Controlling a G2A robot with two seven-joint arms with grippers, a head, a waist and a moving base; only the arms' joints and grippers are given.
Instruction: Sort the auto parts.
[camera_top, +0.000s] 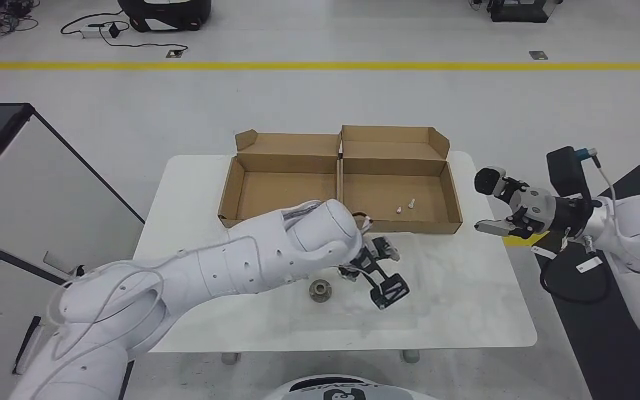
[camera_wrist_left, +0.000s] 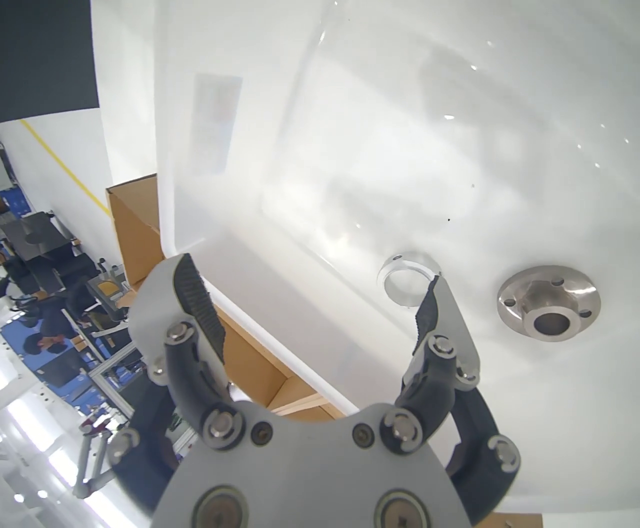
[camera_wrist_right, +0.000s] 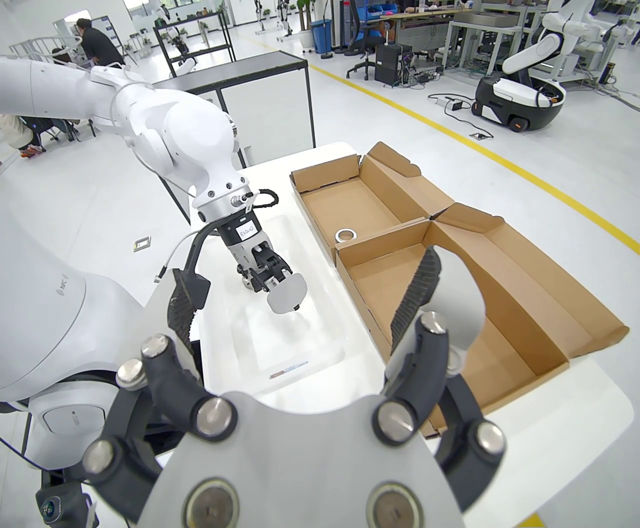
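On the white table (camera_top: 460, 290) a silver flange (camera_wrist_left: 547, 302) with a centre bore sits upright; it is also the small part (camera_top: 320, 290) near the front. A thin silver ring (camera_wrist_left: 407, 285) lies beside it, right at one fingertip (camera_wrist_left: 430, 305) of my left gripper (camera_wrist_left: 310, 272). That gripper (camera_top: 392, 272) hovers open over the table, in front of the boxes, holding nothing. Another ring (camera_wrist_right: 345, 234) lies in the left cardboard box (camera_top: 285, 190). Two small white parts (camera_top: 404, 206) lie in the right box (camera_top: 400, 185). My right gripper (camera_top: 488, 205) stands open and empty off the table's right edge.
Both boxes stand side by side at the back of the table with their lids folded back. A dark-framed panel (camera_top: 40, 180) stands to the left of the table. The floor has a yellow line (camera_top: 320, 66) beyond.
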